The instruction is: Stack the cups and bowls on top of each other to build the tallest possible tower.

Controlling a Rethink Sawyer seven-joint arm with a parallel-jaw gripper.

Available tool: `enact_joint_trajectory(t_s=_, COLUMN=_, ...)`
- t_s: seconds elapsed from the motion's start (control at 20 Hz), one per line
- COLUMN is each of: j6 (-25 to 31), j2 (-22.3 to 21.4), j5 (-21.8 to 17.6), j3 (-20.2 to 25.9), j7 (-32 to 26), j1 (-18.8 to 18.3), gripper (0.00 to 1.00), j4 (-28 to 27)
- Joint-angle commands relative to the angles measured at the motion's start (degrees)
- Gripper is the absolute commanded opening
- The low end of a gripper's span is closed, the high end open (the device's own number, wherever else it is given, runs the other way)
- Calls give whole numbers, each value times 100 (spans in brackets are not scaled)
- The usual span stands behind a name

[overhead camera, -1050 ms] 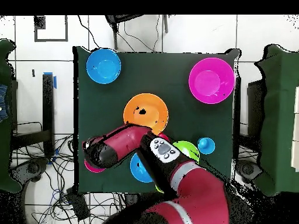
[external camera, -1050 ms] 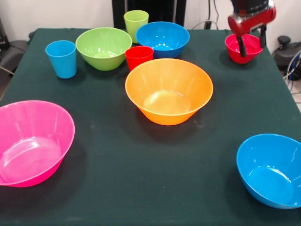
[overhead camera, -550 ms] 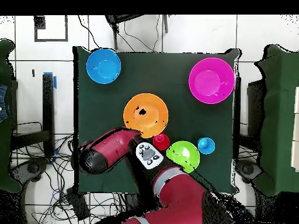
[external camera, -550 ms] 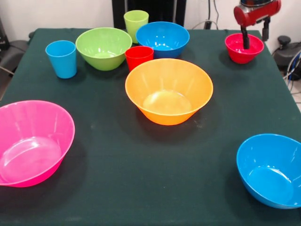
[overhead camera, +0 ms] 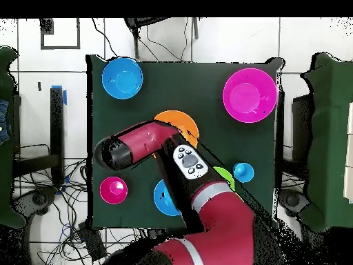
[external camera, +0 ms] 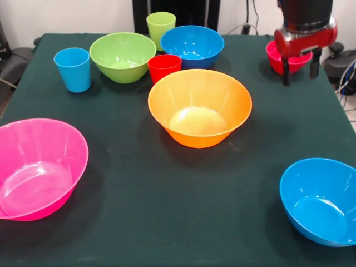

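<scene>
You've got the tool (external camera: 300,65) at the far right of the desk (external camera: 139,183) in the front view, its two dark fingers (external camera: 286,73) pointing down and spread apart, holding nothing. It sits just in front of the sm red bowl (external camera: 278,55), which shows behind the red wrist, partly hidden. The fingers don't touch the desk.

No tower yet: nothing is nested, every bowl and cup stands apart on the cloth.

Front view layout:
- Orange bowl (external camera: 199,105) near desk centre, upright, empty.
- Red cup (external camera: 164,67) just behind its left rim, close to it.
- Green bowl (external camera: 123,55) at back left-centre, w/ blue cup (external camera: 73,69) to its left.
- Green cup (external camera: 161,26) at the back edge, between green bowl and the back blue bowl (external camera: 192,45).
- Pink bowl (external camera: 36,167) at front left, upright, partly cut by the frame edge.
- Second blue bowl (external camera: 320,200) at front right, also cut by the edge.

Overhead, the arm (overhead camera: 148,141) lies across the orange bowl (overhead camera: 180,123) and covers most of the green bowl (overhead camera: 224,174). The sm red bowl (overhead camera: 113,190) is clear of the arm there, below the arm's dark end.
</scene>
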Motion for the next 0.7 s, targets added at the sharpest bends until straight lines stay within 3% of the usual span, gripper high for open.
enact_joint_trajectory(t_s=0.05, j6=1228, j2=673, j5=89, j3=31, j7=-926, j1=-164, gripper=100, j4=-1412)
enact_joint_trajectory(t_s=0.15, j6=1354, j2=795, j5=33, j3=22, j7=-1024, j1=-191, gripper=100, j4=-1649)
enact_joint_trajectory(t_s=0.3, j6=1225, j2=1051, j5=-275, j3=333, j7=-1723, j1=-367, gripper=100, j4=-2022)
enact_joint_trajectory(t_s=0.5, j6=1159, j2=1292, j5=-386, j3=596, j7=-2136, j1=-577, gripper=100, j4=-2204)
enact_joint_trajectory(t_s=0.7, j6=1322, j2=1350, j5=-512, j3=651, j7=-2350, j1=-551, gripper=100, j4=-2421)
